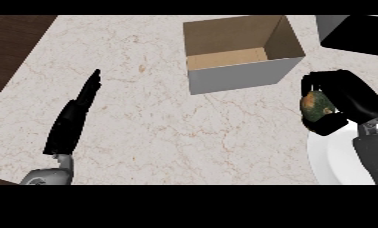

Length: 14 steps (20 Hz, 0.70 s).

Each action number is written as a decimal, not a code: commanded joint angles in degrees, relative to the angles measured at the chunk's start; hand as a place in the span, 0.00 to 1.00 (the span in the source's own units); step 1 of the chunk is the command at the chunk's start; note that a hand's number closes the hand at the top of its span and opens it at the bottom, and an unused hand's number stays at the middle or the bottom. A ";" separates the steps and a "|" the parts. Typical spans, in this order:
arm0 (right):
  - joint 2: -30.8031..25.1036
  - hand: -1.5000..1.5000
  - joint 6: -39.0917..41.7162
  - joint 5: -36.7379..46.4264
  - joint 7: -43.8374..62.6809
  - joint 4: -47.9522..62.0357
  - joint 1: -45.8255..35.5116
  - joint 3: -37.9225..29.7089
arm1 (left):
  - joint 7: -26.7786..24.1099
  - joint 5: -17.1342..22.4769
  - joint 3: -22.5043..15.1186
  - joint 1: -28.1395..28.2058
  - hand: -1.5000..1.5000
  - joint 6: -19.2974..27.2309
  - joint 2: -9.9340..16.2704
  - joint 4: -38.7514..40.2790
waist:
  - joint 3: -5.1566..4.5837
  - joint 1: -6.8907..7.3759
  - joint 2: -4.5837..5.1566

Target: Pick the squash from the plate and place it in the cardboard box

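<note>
A mottled green and orange squash (315, 106) is held at the right edge of the head view, with my right hand (347, 97) curled round it. It hangs just above the upper left rim of the white plate (334, 158) at the lower right. The open cardboard box (240, 52) stands on the counter up and to the left of the squash, its inside showing. My left hand (72, 117) rests open at the lower left, fingers straight and pointing up, far from the box and the plate.
A marble counter (148, 122) fills most of the view. Its dark wooden edge (18, 42) shows at the upper left. A dark grey object (351, 32) lies at the upper right corner, to the right of the box.
</note>
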 commanded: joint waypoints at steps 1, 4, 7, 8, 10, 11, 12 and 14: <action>-4.28 1.00 2.39 -0.93 -13.39 2.31 -8.84 3.29 | 0.19 -0.07 -1.36 -2.17 0.50 -1.11 -0.25 0.23 | 0.26 2.70 0.96; -5.63 1.00 2.38 -3.31 -21.21 7.07 -14.51 1.95 | 0.06 -0.50 -2.29 -2.82 0.50 -0.48 -1.45 0.32 | 0.32 2.30 1.14; -6.19 1.00 4.53 -7.70 -28.94 12.42 -19.04 0.02 | -0.06 -1.13 -2.20 -2.69 0.50 -0.34 -1.00 1.04 | 0.30 2.04 1.31; -5.46 1.00 5.53 -9.45 -32.17 13.47 -20.39 0.21 | 0.61 -0.78 -2.24 -3.52 0.50 0.11 -2.06 1.75 | 0.28 1.39 1.38; -3.97 1.00 9.14 -15.70 -37.73 16.14 -22.55 -2.13 | 0.44 -1.05 -2.22 -3.07 0.50 0.12 -1.70 1.40 | 0.31 0.56 0.74; -3.34 1.00 10.71 -17.56 -40.03 17.66 -23.79 -2.57 | -0.11 -0.93 -1.98 -2.51 0.50 0.04 -1.51 1.81 | 0.26 0.74 0.79; -3.37 1.00 12.66 -19.51 -42.45 19.06 -24.96 -3.29 | 1.37 -0.09 -1.05 -4.25 0.50 -0.42 -1.13 1.75 | 0.31 0.33 0.89; -3.04 1.00 17.52 -22.68 -45.77 22.41 -28.56 -3.56 | 0.61 -1.53 -2.40 -3.48 0.50 1.18 -2.68 2.19 | 0.12 -0.33 0.47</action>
